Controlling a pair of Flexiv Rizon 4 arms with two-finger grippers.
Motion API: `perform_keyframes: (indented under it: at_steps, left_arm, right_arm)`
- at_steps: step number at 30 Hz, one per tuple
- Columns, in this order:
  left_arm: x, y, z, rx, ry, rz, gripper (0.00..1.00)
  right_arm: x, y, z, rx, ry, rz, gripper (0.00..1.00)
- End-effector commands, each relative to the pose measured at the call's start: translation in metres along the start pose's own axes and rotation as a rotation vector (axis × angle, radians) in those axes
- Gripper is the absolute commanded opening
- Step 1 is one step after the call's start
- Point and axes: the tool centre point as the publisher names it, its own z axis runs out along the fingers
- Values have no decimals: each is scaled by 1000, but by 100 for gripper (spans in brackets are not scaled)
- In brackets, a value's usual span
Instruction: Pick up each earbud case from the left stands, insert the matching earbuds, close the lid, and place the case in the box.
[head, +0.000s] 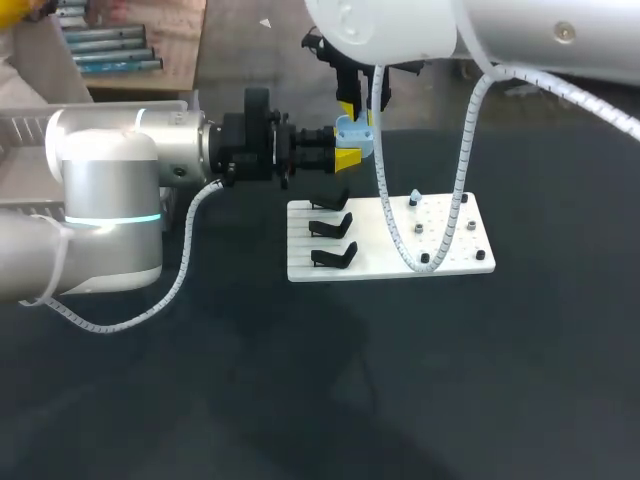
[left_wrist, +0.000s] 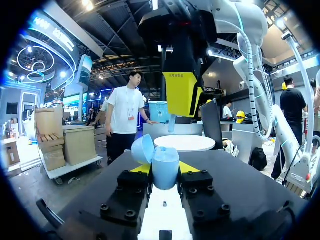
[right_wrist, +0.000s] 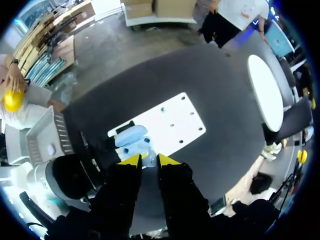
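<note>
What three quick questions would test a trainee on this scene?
1. True or false: the lid of the case is shut.
2. Which tool holds the case? A. left tool B. right tool
3. How many black stands are on the white board?
Key: 1 false, the lid is open; 2 A; 3 three.
</note>
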Motion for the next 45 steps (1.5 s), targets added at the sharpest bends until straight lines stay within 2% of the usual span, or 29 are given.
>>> perform_keyframes:
  at_steps: [1,45]
  left_arm:
    - [0,0,0,-1,-2,1,0]
    - [0,0,0,-1,-2,1,0]
  right_arm:
    - [3,0,4,-5,-5,-1,0]
    - [-3,6,15,0,-7,3,0]
